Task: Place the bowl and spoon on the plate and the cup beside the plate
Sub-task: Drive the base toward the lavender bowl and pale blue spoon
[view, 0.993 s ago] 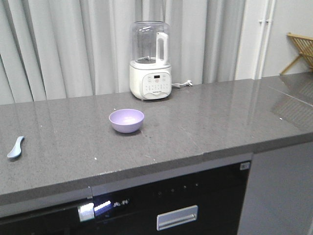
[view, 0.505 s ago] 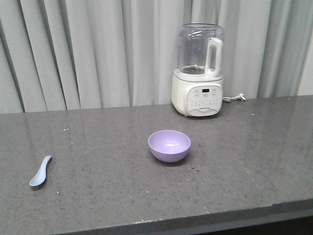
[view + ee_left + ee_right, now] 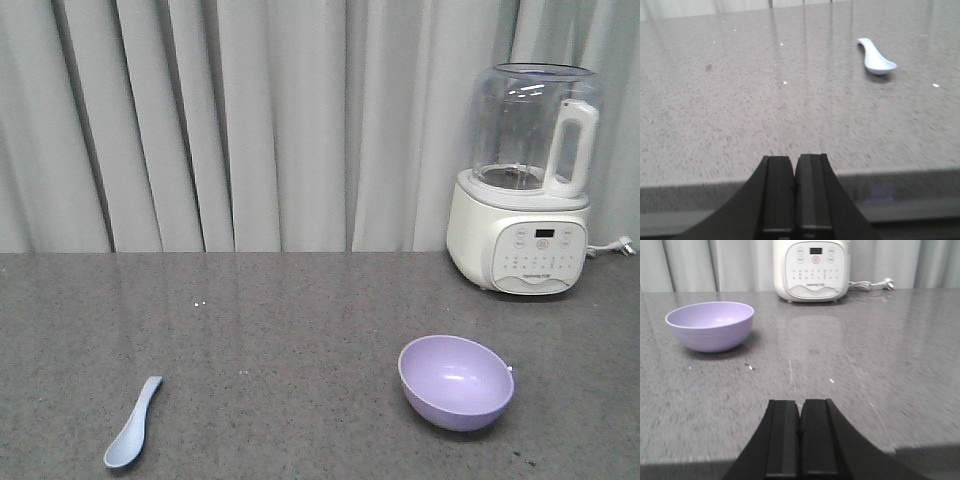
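Found left gripper (image 3: pixel 794 160) and right gripper (image 3: pixel 800 403) each pressed together, holding nothing, at the counter's (image 3: pixel 300 330) near edge. Saw spoon (image 3: pixel 876 59) lying loose ahead of the left, bowl (image 3: pixel 710 325) upright ahead of the right, well apart. Judged nothing arranged yet. Could not find plate or cup in any view; beyond, only blender (image 3: pixel 525 190) and curtain (image 3: pixel 250 120).

Bowl (image 3: pixel 456 383): lavender, round, upright, empty, on counter (image 3: pixel 300 330). Spoon (image 3: pixel 133 436): pale blue, lying flat, well apart, leftward.
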Robot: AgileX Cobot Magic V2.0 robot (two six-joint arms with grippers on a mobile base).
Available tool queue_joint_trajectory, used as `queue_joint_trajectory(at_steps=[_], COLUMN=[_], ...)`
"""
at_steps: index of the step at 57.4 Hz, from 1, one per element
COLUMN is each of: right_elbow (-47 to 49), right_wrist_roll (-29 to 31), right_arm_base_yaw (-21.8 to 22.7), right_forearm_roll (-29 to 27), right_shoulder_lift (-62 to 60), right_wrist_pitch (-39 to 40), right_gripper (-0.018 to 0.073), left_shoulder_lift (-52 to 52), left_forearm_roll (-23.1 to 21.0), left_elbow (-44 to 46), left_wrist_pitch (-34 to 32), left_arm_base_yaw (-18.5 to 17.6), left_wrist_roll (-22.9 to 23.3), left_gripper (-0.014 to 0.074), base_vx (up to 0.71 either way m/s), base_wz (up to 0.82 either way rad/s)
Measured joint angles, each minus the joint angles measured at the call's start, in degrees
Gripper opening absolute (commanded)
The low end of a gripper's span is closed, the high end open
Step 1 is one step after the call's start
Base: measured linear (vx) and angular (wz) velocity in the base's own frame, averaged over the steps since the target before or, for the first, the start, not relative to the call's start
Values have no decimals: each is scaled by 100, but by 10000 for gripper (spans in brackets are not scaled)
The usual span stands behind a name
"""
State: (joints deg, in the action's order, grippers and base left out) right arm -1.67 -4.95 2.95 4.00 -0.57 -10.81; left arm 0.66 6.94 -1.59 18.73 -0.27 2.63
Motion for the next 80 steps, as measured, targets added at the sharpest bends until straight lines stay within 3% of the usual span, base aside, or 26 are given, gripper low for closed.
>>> queue_joint_trajectory(at_steps=[62, 74, 80], right_elbow=[0, 0, 0], right_wrist_roll=[0, 0, 0], right_arm_base_yaw=[0, 0, 0], right_forearm_roll=[0, 0, 0], right_shoulder_lift=[0, 0, 0], right_wrist_pitch=[0, 0, 15], right_gripper=[-9, -9, -9], left_shoulder_lift=[0, 0, 0], left_forearm_roll=[0, 795, 982], left_elbow=[0, 0, 0], left_wrist_pitch=[0, -6, -5], left_arm_base_yaw=[0, 0, 0], left_wrist_roll=[0, -631, -717], left_gripper=[-6, -6, -6], base_vx=[11, 0, 0], base_wz=[6, 0, 0])
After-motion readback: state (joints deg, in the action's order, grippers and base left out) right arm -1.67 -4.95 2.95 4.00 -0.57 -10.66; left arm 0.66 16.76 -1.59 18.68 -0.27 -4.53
